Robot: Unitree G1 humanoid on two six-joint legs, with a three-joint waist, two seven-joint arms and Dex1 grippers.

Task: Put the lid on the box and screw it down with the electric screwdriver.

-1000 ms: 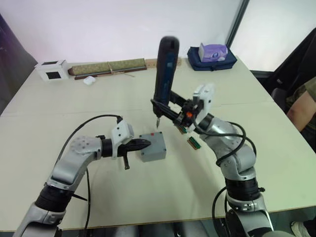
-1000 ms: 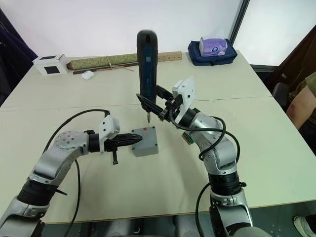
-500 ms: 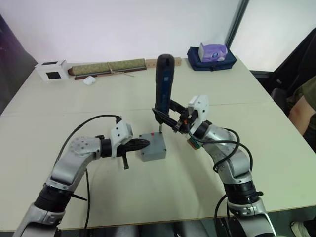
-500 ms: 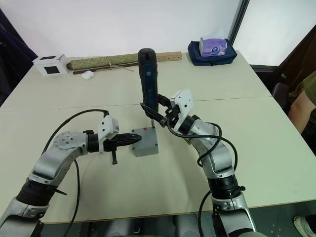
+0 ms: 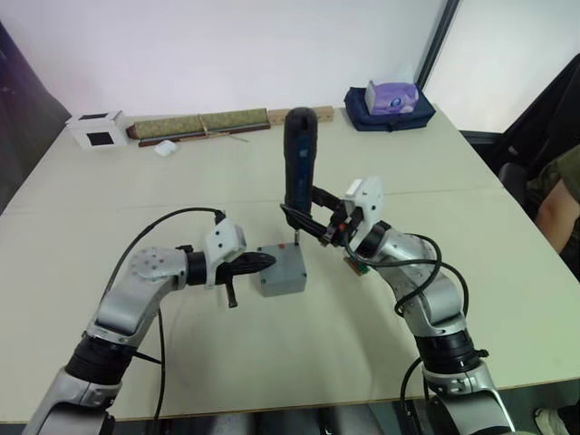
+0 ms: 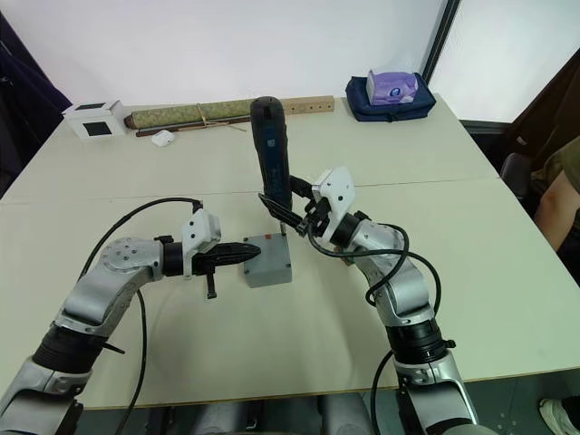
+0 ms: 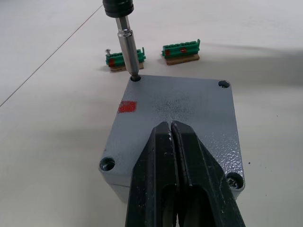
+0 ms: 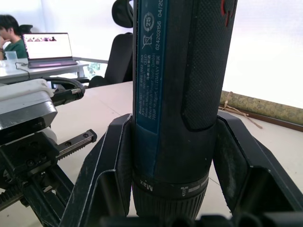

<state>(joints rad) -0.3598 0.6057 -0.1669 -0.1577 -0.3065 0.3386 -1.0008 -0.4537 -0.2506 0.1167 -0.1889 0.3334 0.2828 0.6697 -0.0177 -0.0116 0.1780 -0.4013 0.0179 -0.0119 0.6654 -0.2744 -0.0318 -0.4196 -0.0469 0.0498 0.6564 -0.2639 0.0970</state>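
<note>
We find the left pincer [image 7: 171, 142] closed, its tips resting on the lid [image 7: 189, 106], which sits on the box [image 6: 268, 268], hiding its contents. The right pincer [image 6: 292, 210] grips the electric screwdriver [image 5: 296, 159], upright, bit down in the lid's corner hole farthest from the left pincer. Two green boards [image 7: 180, 49] lie on the surface [image 5: 272, 353] beyond.

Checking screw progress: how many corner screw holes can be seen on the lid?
4. On the lid: one under the electric screwdriver bit, one at the neighbouring far corner, two at the near corners beside the left gripper.
</note>
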